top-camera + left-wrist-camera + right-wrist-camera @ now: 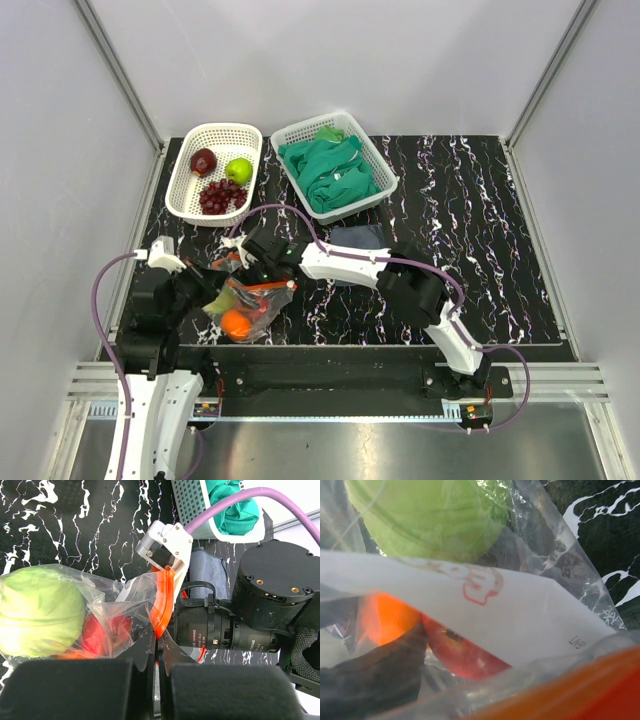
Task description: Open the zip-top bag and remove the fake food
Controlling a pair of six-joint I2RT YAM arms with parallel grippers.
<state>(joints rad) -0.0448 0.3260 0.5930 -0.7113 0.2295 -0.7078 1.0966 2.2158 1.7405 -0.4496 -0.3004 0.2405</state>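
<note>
The zip-top bag (250, 305) lies near the table's front left, clear plastic with an orange-red zip strip (162, 600). My left gripper (159, 639) is shut on that strip. Inside the bag are fake food pieces: a pale green cabbage (35, 612), a red tomato (462, 655) and an orange (236, 322). My right gripper (263, 272) reaches into the bag's mouth. Its dark left finger (375, 680) stands far to the side next to the tomato; the other finger is hidden behind the strip. The jaws look open.
A white basket (215, 133) at the back left holds a dark red apple (203, 161), a green apple (238, 171) and purple grapes (222, 195). A second basket (372, 150) holds green cloths (335, 172). A dark grey-blue cloth (355, 238) lies under the right arm.
</note>
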